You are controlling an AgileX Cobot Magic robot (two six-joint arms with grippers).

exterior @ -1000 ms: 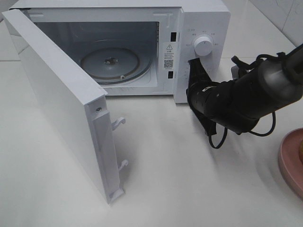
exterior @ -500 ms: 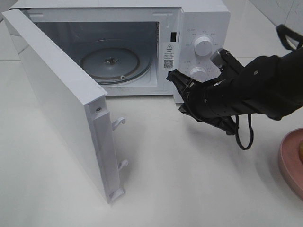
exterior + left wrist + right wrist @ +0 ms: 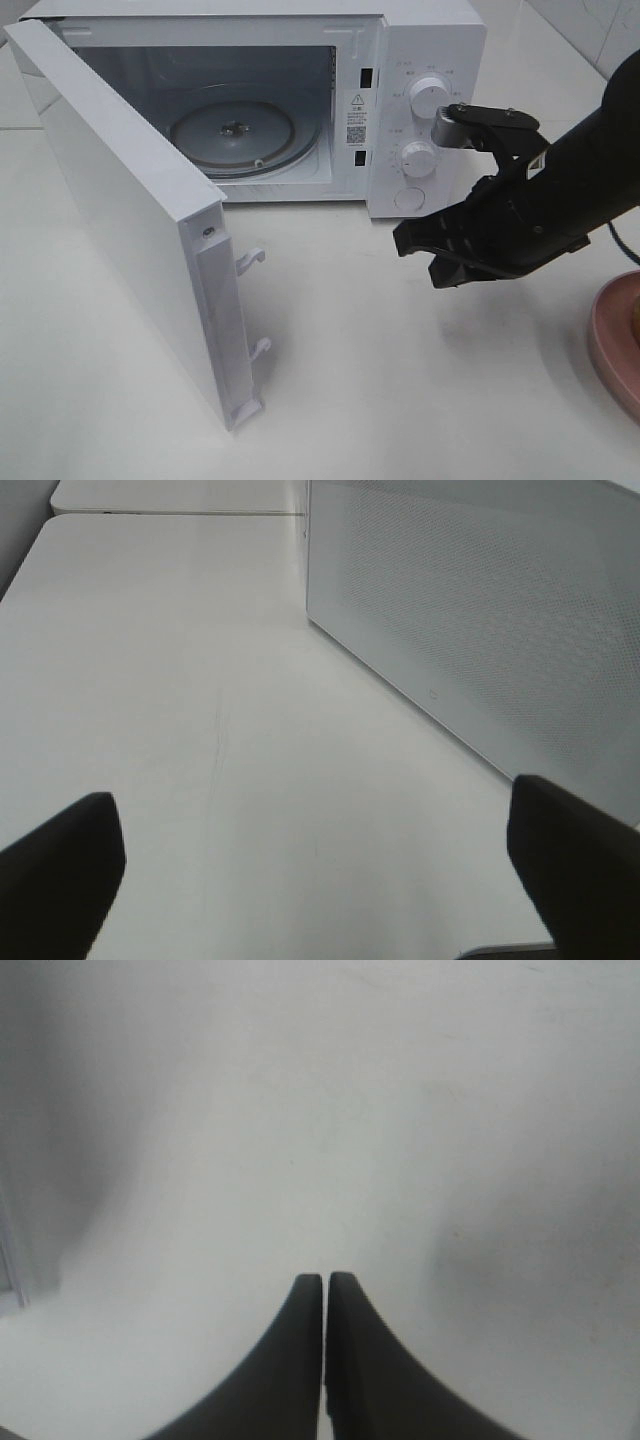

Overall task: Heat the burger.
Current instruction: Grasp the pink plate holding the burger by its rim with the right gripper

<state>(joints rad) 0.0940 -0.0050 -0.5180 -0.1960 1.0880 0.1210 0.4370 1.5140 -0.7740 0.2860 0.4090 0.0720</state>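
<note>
The white microwave (image 3: 420,60) stands at the back with its door (image 3: 130,220) swung wide open and the glass turntable (image 3: 235,135) bare. My right gripper (image 3: 408,248) hovers over the table just in front of the control panel, pointing left, its fingers (image 3: 300,1360) pressed shut on nothing. In the left wrist view my left gripper (image 3: 315,880) is wide open and empty above bare table, beside the microwave's perforated door. The burger is out of view past the right edge.
The rim of a pink plate (image 3: 612,340) shows at the right edge. Two dials (image 3: 430,97) and a round button sit on the microwave's panel behind the right arm. The open door juts far forward on the left. White table (image 3: 400,400) spreads in front.
The right arm has pulled away from the control panel and turned. Its shut gripper now points left, lower and further right than before. The microwave door has stayed open.
</note>
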